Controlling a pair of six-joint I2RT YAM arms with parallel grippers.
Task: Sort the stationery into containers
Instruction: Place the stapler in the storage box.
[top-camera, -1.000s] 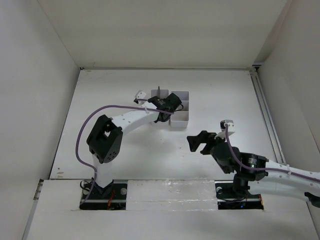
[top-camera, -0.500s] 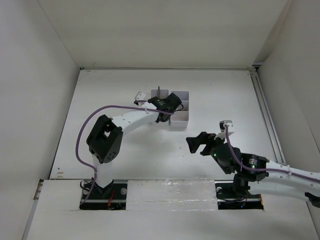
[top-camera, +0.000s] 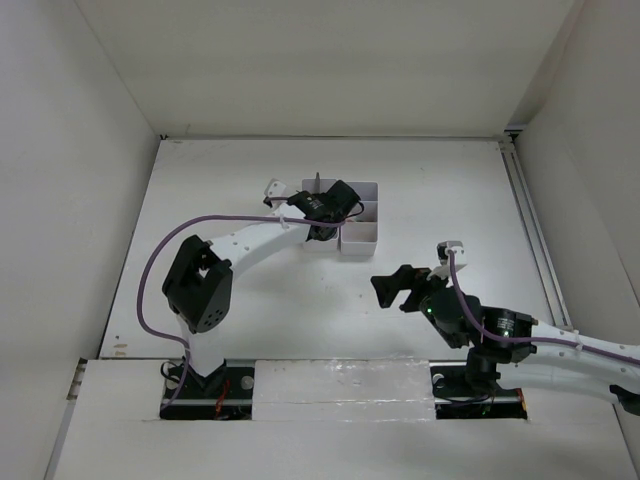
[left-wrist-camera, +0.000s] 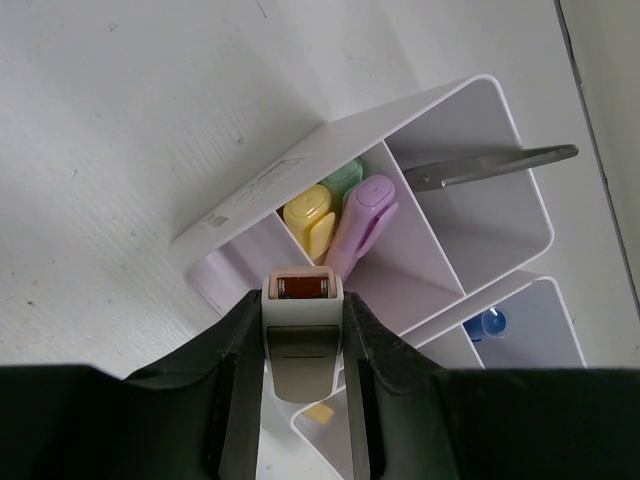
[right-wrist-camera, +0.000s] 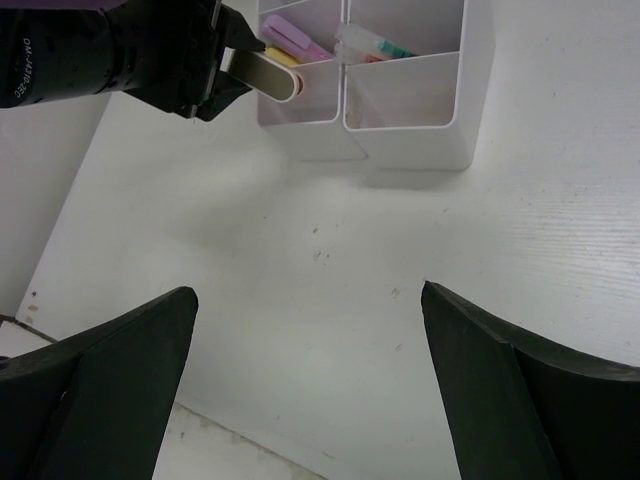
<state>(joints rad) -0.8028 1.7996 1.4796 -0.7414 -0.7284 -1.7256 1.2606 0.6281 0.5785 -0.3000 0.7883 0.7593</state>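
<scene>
My left gripper (left-wrist-camera: 302, 305) is shut on the white-pink stapler (left-wrist-camera: 303, 335) and holds it just above the near end of the white organisers (left-wrist-camera: 250, 198). In the compartments beyond it stand yellow (left-wrist-camera: 309, 216), pink (left-wrist-camera: 362, 212) and green highlighters, a scissors blade (left-wrist-camera: 490, 164), the blue-capped glue bottle (left-wrist-camera: 487, 325) and a tan eraser (left-wrist-camera: 321, 412). In the top view the left gripper (top-camera: 325, 208) hangs over the left side of the organisers (top-camera: 365, 232). My right gripper (top-camera: 394, 289) is open and empty, well above the table; its wrist view shows the organisers (right-wrist-camera: 405, 105) and the stapler (right-wrist-camera: 268, 71).
White walls close the table in at the left, back and right. A metal rail (top-camera: 528, 215) runs along the right edge. The left arm's purple cable (top-camera: 215, 218) arches over the table left of the organisers.
The left arm's elbow has swung down and left, and its gripper has risen slightly with the stapler still held. The right gripper has crept a little to the left.
</scene>
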